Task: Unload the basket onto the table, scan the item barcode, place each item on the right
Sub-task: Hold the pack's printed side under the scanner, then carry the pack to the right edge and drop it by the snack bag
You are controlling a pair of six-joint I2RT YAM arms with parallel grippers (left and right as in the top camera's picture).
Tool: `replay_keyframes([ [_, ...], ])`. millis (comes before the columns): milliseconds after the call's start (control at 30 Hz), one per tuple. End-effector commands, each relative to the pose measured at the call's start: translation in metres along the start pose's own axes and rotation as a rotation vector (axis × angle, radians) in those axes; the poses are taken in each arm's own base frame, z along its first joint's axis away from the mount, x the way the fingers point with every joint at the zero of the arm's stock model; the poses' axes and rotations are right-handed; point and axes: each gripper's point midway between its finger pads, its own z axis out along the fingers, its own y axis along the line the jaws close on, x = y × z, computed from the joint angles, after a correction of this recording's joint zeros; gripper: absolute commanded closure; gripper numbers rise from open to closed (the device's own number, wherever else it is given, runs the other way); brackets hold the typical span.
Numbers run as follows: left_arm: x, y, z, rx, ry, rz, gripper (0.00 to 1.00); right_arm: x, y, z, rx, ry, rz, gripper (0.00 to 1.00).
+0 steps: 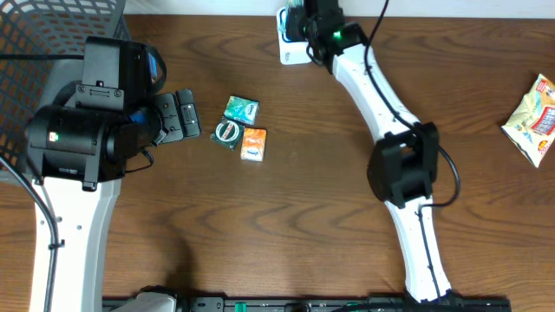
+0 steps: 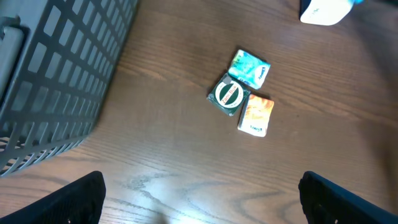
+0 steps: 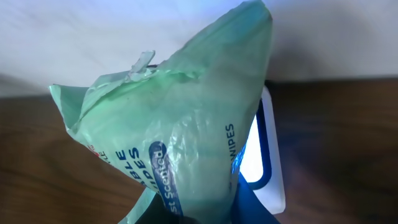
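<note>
1. Your table (image 1: 312, 217) is dark brown wood. A grey plastic basket (image 1: 52, 35) sits at its far left corner.
2. Your left gripper (image 1: 186, 114) hangs over the table just right of the basket, with its jaws spread wide and nothing between them.
3. Your right arm reaches to the far edge at centre. There the right gripper (image 3: 199, 214) is pinched on the lower end of the wipes pack (image 3: 186, 124).
4. The wipes pack is a soft, pale green, crinkled plastic bag. It carries a dark blue oval label and blue lettering (the word "WIPES" runs up its right side).
5. In the right wrist view its long axis rises out of the jaws and leans right to a peak at the top of the frame. A crumpled seam flares out to the upper left.
6. The pack is held in front of the white scanner (image 3: 270, 155) and covers the left part of its blue-lit window. You cannot tell whether they touch.
7. A yellow and red snack bag (image 1: 533, 117) lies well apart at the right edge.
8. Three small packets cluster mid-table: a teal packet (image 1: 241, 109), a dark green packet (image 1: 227, 133) and an orange packet (image 1: 253, 144).
</note>
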Motion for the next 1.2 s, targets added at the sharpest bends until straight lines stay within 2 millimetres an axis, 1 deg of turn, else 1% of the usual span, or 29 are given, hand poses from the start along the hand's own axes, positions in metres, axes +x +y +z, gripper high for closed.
replay_keyframes([
  [0, 0.002, 0.001, 0.001, 0.002, 0.008, -0.007, 0.02, -0.012, -0.003, -0.001, 0.014, -0.033, -0.009, 0.99],
  [133, 0.002, 0.001, 0.001, 0.002, 0.008, -0.007, 0.02, -0.009, -0.008, -0.001, 0.035, -0.02, -0.023, 0.99],
  [267, 0.002, 0.001, 0.001, 0.002, 0.008, -0.007, 0.02, -0.018, -0.013, -0.008, 0.045, -0.034, -0.036, 0.99],
  [367, 0.002, 0.001, 0.001, 0.002, 0.008, -0.007, 0.02, -0.038, -0.03, -0.022, 0.076, -0.064, -0.022, 0.99],
  [433, 0.002, 0.001, 0.001, 0.002, 0.008, -0.007, 0.02, -0.053, -0.048, -0.037, 0.12, -0.081, -0.021, 0.99],
  [500, 0.002, 0.001, 0.001, 0.002, 0.008, -0.007, 0.02, -0.066, -0.078, -0.054, 0.215, -0.093, -0.02, 0.99],
  [567, 0.002, 0.001, 0.001, 0.002, 0.008, -0.007, 0.02, -0.074, -0.117, -0.076, 0.343, -0.084, -0.045, 0.99],
  [633, 0.002, 0.001, 0.001, 0.002, 0.008, -0.007, 0.02, -0.075, -0.16, -0.097, 0.486, -0.052, -0.06, 0.99],
  [700, 0.002, 0.001, 0.001, 0.002, 0.008, -0.007, 0.02, -0.071, -0.201, -0.115, 0.613, -0.011, -0.053, 0.99],
  [733, 0.002, 0.001, 0.001, 0.002, 0.008, -0.007, 0.02, -0.068, -0.22, -0.123, 0.669, 0.012, -0.045, 0.99],
  [800, 0.002, 0.001, 0.001, 0.002, 0.008, -0.007, 0.02, -0.054, -0.269, -0.145, 0.79, 0.093, -0.021, 0.99],
  [900, 0.002, 0.001, 0.001, 0.002, 0.008, -0.007, 0.02, -0.034, -0.316, -0.165, 0.862, 0.194, 0.024, 0.99],
  [933, 0.002, 0.001, 0.001, 0.002, 0.008, -0.007, 0.02, -0.026, -0.334, -0.173, 0.881, 0.232, 0.047, 0.99],
  [1000, 0.002, 0.001, 0.001, 0.002, 0.008, -0.007, 0.02, -0.013, -0.354, -0.18, 0.876, 0.286, 0.083, 0.99],
  [1067, 0.002, 0.001, 0.001, 0.002, 0.008, -0.007, 0.02, 0.001, -0.38, -0.19, 0.895, 0.342, 0.125, 0.99],
  [1167, 0.002, 0.001, 0.001, 0.002, 0.008, -0.007, 0.02, 0.018, -0.41, -0.204, 0.926, 0.395, 0.179, 0.99],
])
